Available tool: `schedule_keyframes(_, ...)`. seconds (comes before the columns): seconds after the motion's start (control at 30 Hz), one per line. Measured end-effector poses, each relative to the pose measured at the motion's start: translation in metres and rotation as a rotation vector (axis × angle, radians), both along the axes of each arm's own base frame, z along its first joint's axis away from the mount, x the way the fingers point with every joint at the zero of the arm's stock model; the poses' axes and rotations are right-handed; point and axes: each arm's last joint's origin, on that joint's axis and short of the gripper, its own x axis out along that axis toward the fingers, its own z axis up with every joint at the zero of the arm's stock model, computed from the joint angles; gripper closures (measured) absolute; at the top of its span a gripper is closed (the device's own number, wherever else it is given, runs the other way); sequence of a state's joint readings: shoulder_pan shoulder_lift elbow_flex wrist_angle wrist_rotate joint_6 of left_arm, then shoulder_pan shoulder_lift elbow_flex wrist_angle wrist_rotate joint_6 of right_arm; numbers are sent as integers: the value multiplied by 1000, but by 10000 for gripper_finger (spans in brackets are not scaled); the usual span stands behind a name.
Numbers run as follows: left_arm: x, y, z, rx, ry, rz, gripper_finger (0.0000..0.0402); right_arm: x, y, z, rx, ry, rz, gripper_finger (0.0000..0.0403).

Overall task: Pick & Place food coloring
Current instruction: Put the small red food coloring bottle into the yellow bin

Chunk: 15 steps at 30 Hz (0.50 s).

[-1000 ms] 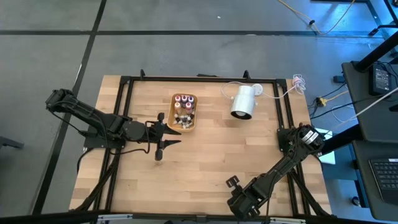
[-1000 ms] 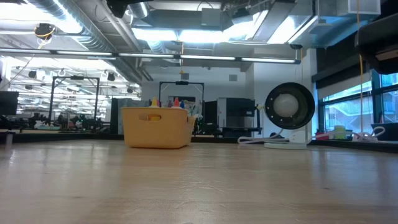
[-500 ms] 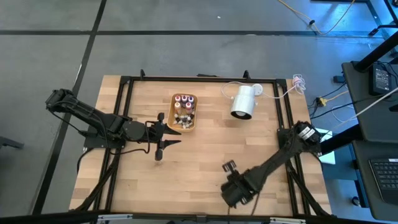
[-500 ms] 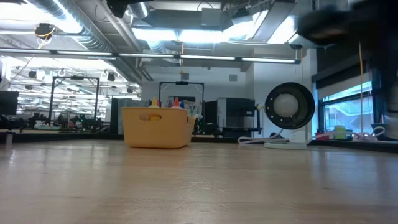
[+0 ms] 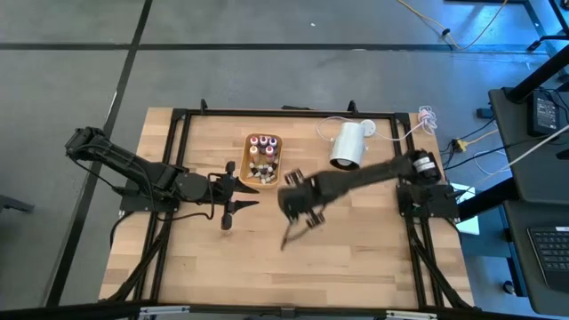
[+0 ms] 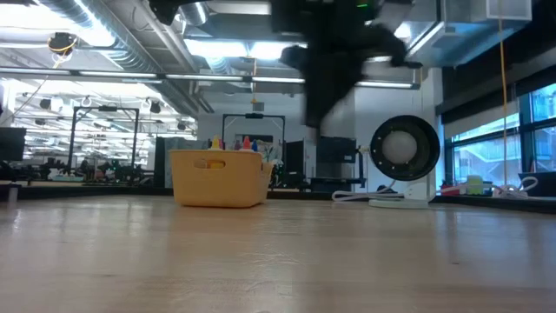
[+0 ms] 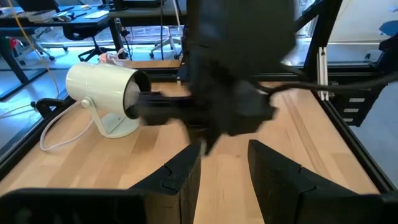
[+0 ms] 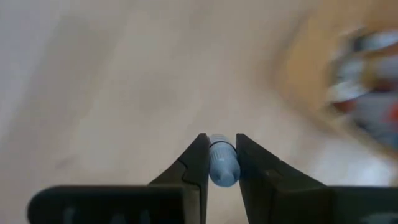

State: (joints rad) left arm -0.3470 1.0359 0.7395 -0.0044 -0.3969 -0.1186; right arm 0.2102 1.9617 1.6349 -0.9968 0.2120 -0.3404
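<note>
Already pinched between the fingers of the right gripper (image 8: 221, 163) — one small pale-blue food coloring bottle (image 8: 222, 165), carried above the table (image 5: 356, 231) just beside the orange tray (image 5: 263, 161) where the other bottles (image 5: 263, 157) sit. Probably light, stiff and slick-walled, so best gripped squarely across the body. Left gripper (image 7: 221, 163) narrowly parted and empty, waiting near the tray's other side.

Even, shadow-poor light from above falls on the pale wooden tabletop (image 5: 356, 240). Beside the orange rectangular tray (image 5: 264, 161), my right hand (image 5: 300, 206) and arm smear into a dark streak. At table height that arm is a black blur under glaring ceiling strip lights (image 6: 234, 45). My right wrist camera shows the small pale-blue bottle (image 8: 222, 163) sharp, everything beyond it motion-blurred.
</note>
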Motion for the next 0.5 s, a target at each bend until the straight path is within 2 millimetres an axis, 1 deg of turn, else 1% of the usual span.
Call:
schedule_keyframes(0.1, 0, 0, 0, 0, 0, -1, 274, 17, -32, 12, -1, -118, -21, 339)
schedule_keyframes(0.23, 0, 0, 0, 0, 0, -2, 274, 35, -72, 22, -5, -278, -78, 337)
schedule_keyframes(0.37, 0, 0, 0, 2, 0, 4, 274, 42, -109, 18, 81, -396, -119, 339)
schedule_keyframes(0.5, 0, 0, 0, 2, 0, 4, 274, 43, -135, 13, 108, -460, -157, 336)
